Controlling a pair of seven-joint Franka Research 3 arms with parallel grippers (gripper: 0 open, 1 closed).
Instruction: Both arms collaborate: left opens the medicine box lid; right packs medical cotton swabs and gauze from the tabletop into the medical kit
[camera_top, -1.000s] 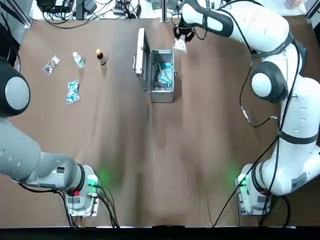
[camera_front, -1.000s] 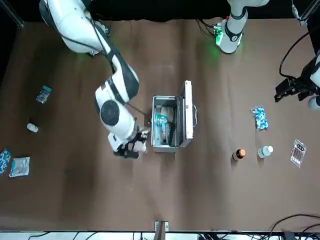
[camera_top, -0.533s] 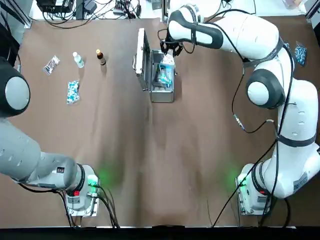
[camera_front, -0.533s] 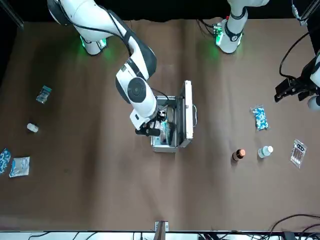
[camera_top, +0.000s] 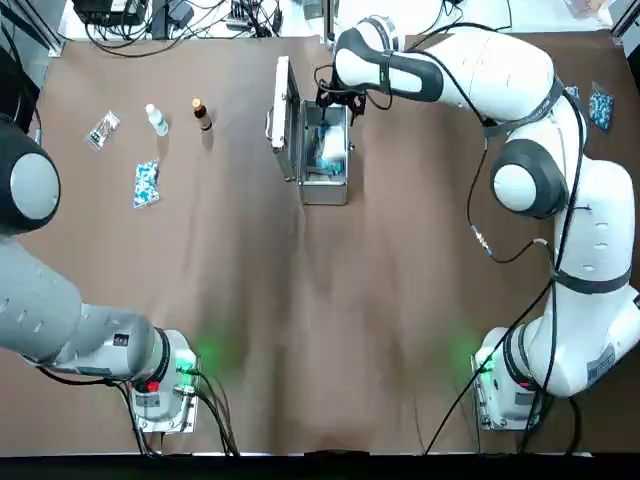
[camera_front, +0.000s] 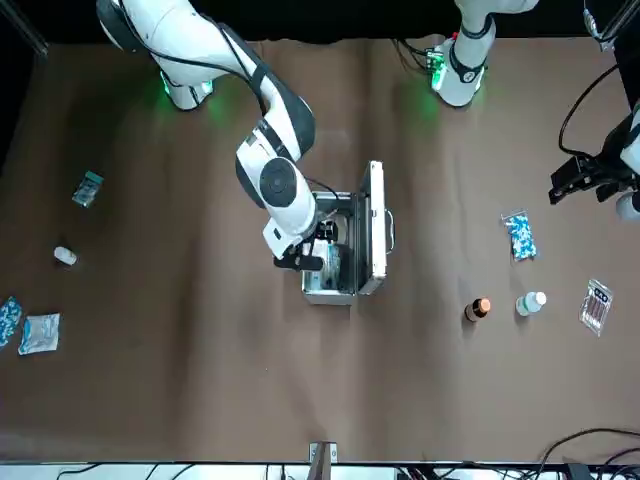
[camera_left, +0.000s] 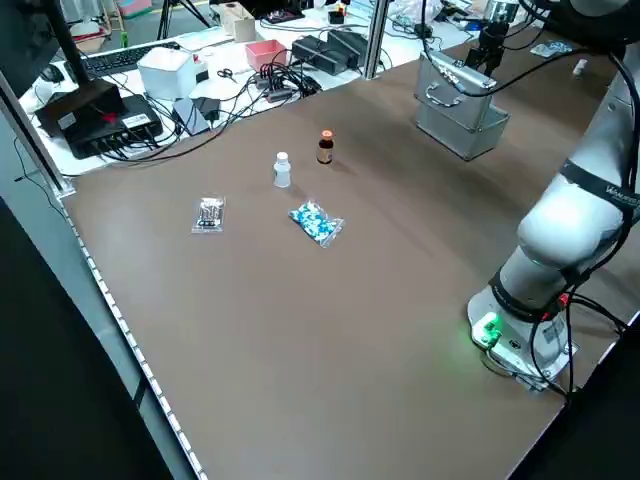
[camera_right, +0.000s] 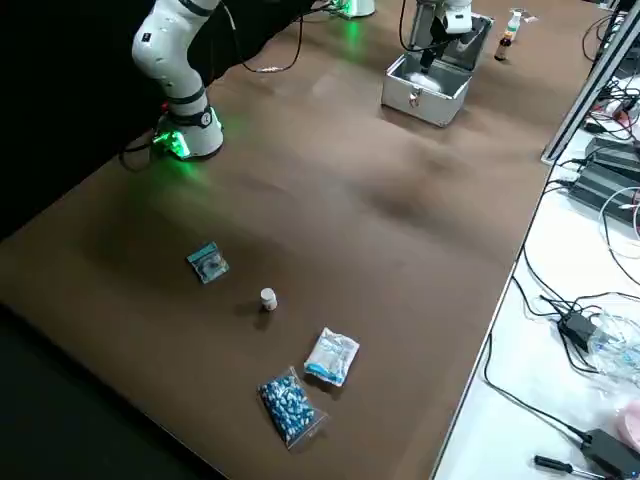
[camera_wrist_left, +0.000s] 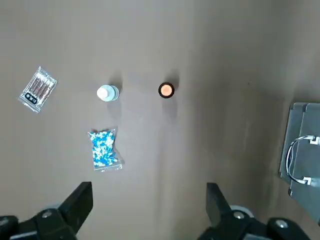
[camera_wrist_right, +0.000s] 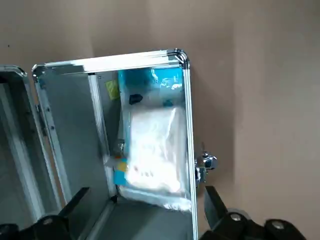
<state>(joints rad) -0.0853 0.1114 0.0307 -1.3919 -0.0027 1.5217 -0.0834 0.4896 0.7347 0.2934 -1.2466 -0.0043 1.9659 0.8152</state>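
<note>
The medical kit (camera_top: 325, 195) stands open on the brown tabletop (camera_top: 320, 320), its lid (camera_top: 283, 115) upright along its left side. Inside, the white gauze (camera_wrist_right: 152, 155) lies flat on the teal cotton swabs packet (camera_wrist_right: 150, 80). My right gripper (camera_top: 335, 98) hovers over the case's far end, open, with nothing between its fingers (camera_wrist_right: 80, 197); the front view shows this gripper (camera_front: 305, 255) low at the case's rim. Well to the left and high above the table, my left gripper (camera_wrist_left: 149, 192) is open and empty, apart from the lid (camera_wrist_left: 300, 150).
Left of the case stand a brown bottle (camera_top: 202, 113) and a white bottle (camera_top: 156, 120), with a blue-dotted pouch (camera_top: 146, 184) and a clear bag (camera_top: 102, 130). On the robot's right lie a small teal packet (camera_front: 88, 187), a small bottle (camera_front: 65, 256) and two pouches (camera_front: 40, 333).
My right gripper carried the white packet from beside the case's far right corner to over the case and let it go inside. The left arm has not moved.
</note>
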